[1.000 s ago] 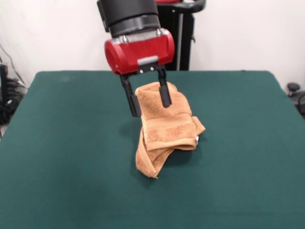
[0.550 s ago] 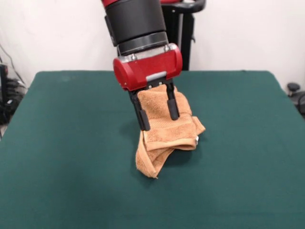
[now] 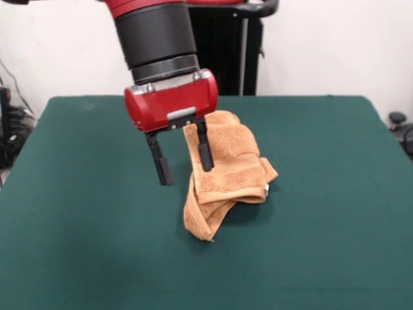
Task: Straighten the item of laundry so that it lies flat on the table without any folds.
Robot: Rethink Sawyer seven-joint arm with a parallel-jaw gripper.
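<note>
Shifting sideways off the cloth, the red-and-black two-fingered gripper [image 3: 182, 161] now hangs with its jaws spread wide and nothing between them. Half a second ago both fingers stood over the small orange-tan terry-cloth towel [image 3: 226, 173]; now one finger hangs over bare felt clear of the cloth, and the other stands in front of the towel's near edge. Whether that finger touches the cloth cannot be told from this view.

The towel sits just beside and below the gripper, still bunched in a folded heap on the large dark green felt-topped table [image 3: 77, 226], its shape unchanged over the last second. A woven band shows across the upper fold, and a small white tag [image 3: 266, 188] peeks out at the heap's far side from the gripper.

Judgement: no grasp taken here. The gripper looks to be repositioning towards an edge of the heap, and flattening has not begun.
</note>
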